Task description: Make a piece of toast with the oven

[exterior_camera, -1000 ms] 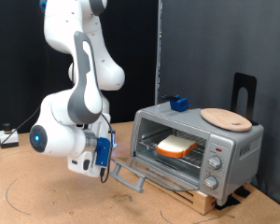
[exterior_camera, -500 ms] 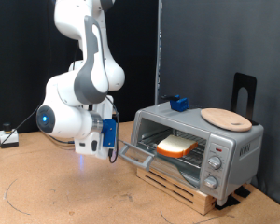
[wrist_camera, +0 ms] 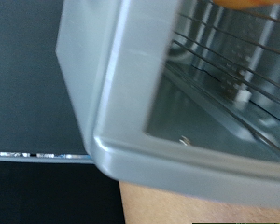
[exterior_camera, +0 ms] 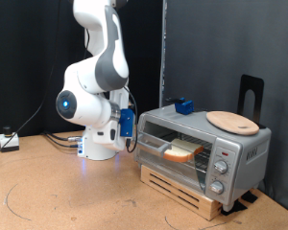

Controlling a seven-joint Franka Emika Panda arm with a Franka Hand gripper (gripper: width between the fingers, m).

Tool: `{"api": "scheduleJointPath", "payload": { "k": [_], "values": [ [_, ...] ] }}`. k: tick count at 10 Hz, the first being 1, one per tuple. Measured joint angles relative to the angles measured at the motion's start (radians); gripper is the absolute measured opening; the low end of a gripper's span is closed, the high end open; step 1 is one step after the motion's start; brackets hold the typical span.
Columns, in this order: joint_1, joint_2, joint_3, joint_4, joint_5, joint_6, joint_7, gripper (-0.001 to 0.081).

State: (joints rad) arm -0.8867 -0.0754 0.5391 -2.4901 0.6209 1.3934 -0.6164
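The silver toaster oven [exterior_camera: 238, 151] stands on a wooden pallet at the exterior view's right. The piece of toast [exterior_camera: 182, 149] lies on the wire rack inside and shows through the front. The glass door stands raised, nearly shut. My gripper [exterior_camera: 131, 127], with a blue part on it, is at the oven's left front corner, against the door's edge. Its fingers are hidden there. The wrist view is filled by the oven's grey corner [wrist_camera: 121, 84] and the wire rack [wrist_camera: 224, 65] behind glass; no fingers show in it.
A round light-wood board [exterior_camera: 230, 121] and a small blue block [exterior_camera: 186, 106] lie on the oven's top. A black stand [exterior_camera: 250, 91] rises behind the oven. The wooden pallet [exterior_camera: 197, 196] juts out below the door. Cables lie at the exterior view's far left.
The arm rose and swung toward the oven. The door went from hanging open and flat to raised and nearly shut. The toast stayed on the rack.
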Motion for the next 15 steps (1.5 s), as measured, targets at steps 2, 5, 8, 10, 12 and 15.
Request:
{"api": "scheduleJointPath", "payload": {
  "k": [2, 5, 8, 10, 12, 15],
  "values": [
    [0.026, -0.058, 0.026, -0.031, 0.051, -0.021, 0.019, 0.0807],
    [0.069, -0.145, 0.061, -0.077, 0.134, -0.032, 0.061, 0.0807],
    [0.048, -0.169, 0.058, -0.084, 0.125, 0.027, 0.136, 0.0807],
    [0.001, -0.154, 0.044, -0.082, 0.117, 0.117, 0.182, 0.0807],
    [-0.015, -0.133, 0.041, -0.075, 0.116, 0.121, 0.194, 0.0807],
    [-0.040, -0.078, 0.025, -0.011, 0.075, 0.094, 0.187, 0.0807]
  ]
}}
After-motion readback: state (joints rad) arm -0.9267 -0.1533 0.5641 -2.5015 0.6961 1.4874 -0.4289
